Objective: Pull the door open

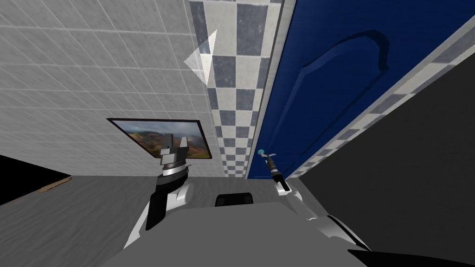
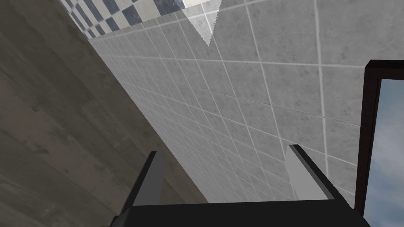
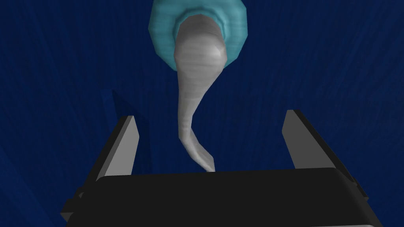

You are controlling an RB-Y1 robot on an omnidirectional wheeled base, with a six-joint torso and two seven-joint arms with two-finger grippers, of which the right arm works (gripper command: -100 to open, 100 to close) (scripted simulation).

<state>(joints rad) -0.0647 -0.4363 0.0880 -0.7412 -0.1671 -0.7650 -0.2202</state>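
A dark blue panelled door [image 1: 334,88] stands ahead on the right, set in a checkered wall. Its grey lever handle [image 3: 193,114] springs from a teal round base [image 3: 158,35]. My right gripper [image 3: 209,138] is open, and the lever's free end runs down between its two fingers without touching either. In the head view the right gripper [image 1: 269,157] sits at the handle [image 1: 265,153] near the door's lower left edge. My left gripper [image 1: 175,143] is raised in front of a framed picture, fingers open and holding nothing.
A grey tiled wall [image 1: 93,69] with a framed landscape picture [image 1: 162,136] lies to the left of the door. A dark grey wall [image 1: 408,162] runs close along my right side. A black area [image 1: 18,181] shows at the far left.
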